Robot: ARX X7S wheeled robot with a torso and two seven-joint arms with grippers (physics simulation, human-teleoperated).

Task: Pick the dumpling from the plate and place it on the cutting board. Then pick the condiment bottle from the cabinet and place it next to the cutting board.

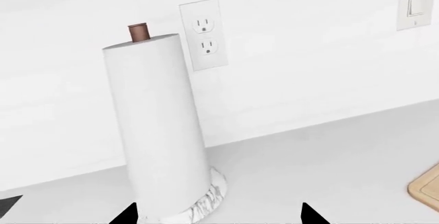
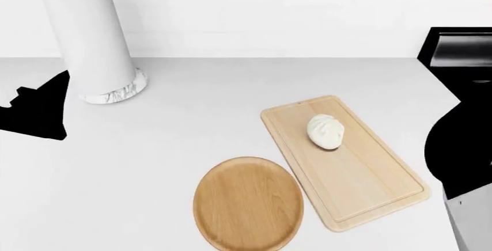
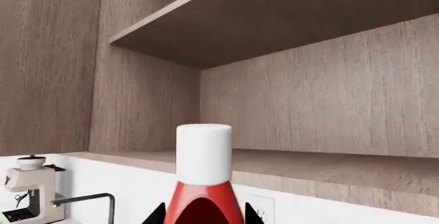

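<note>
The white pleated dumpling (image 2: 326,131) lies on the far half of the pale cutting board (image 2: 361,182). The round wooden plate (image 2: 248,204) beside the board holds nothing. In the right wrist view my right gripper (image 3: 203,217) is shut on the red condiment bottle (image 3: 203,203). The bottle's white cap (image 3: 203,153) points up in front of the wooden cabinet (image 3: 302,106) shelf. My left gripper (image 1: 217,217) stands open above the counter, facing the paper towel roll (image 1: 154,131). One corner of the cutting board (image 1: 428,187) shows in that view.
A paper towel holder (image 2: 84,38) with a marble base stands at the back left, near my left arm (image 2: 34,113). My right arm (image 2: 460,147) and a black appliance (image 2: 461,46) fill the right side. A coffee machine (image 3: 28,193) stands under the cabinet.
</note>
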